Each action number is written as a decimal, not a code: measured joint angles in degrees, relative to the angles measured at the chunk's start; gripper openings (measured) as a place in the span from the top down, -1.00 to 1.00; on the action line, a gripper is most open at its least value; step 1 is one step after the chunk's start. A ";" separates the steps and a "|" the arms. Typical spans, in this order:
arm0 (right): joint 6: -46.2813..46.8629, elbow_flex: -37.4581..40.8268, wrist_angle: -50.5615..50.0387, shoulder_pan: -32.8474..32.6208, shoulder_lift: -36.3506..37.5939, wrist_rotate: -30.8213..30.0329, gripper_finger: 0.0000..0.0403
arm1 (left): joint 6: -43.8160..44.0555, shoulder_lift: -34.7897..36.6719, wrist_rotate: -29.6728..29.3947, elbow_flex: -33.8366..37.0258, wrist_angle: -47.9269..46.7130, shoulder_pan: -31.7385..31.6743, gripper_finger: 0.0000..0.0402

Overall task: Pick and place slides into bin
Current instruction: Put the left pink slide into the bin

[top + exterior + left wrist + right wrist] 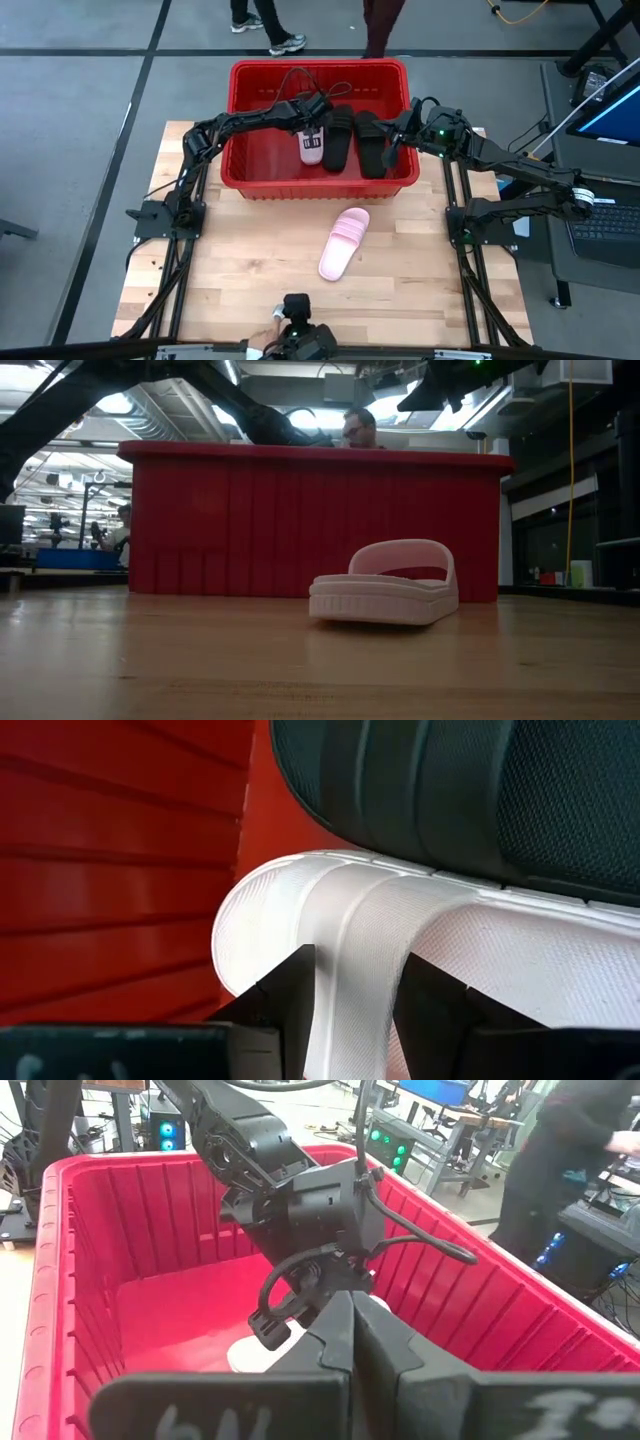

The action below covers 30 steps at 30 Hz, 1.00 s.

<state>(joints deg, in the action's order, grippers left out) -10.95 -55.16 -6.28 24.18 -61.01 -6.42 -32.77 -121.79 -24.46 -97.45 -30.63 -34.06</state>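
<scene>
Slides are lying in two places. In the high view I am seeing one pale pink slide (313, 143) and two black slides (338, 137) side by side on the floor of the red bin (250, 176), which is standing at the far side of the table (240, 270). A second pink slide (345, 243) is resting alone on the table, near the bin's front wall. I am holding the left gripper (313, 112) inside the bin over the pink slide; its fingers (290, 995) are straddling the strap, spread slightly apart. The right gripper (397, 133) is hovering over the bin's right side, its fingers pressed together and carrying nothing. A person (560, 1170) is standing beyond the bin.
</scene>
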 joint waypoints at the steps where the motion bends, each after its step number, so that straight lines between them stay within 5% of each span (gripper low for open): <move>1: 0.01 0.00 0.00 0.00 0.00 0.00 0.96 | -0.01 0.01 -0.17 0.00 -0.02 0.00 0.41; 17: 0.38 0.00 -0.01 0.00 0.02 0.03 0.96 | -7.64 0.01 -3.21 0.00 -2.33 -0.15 0.41; 23: 0.56 0.00 -0.02 0.00 0.02 0.48 0.96 | -11.89 0.01 -9.50 0.00 -2.43 -0.17 0.41; 30: 1.65 0.00 -0.02 0.00 0.02 0.52 0.96 | -5.66 0.08 -2.65 0.00 -2.32 0.12 0.41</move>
<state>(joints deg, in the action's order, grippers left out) -9.30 -55.16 -6.31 24.18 -60.99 -5.89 -38.44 -121.71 -27.10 -97.45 -32.95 -33.94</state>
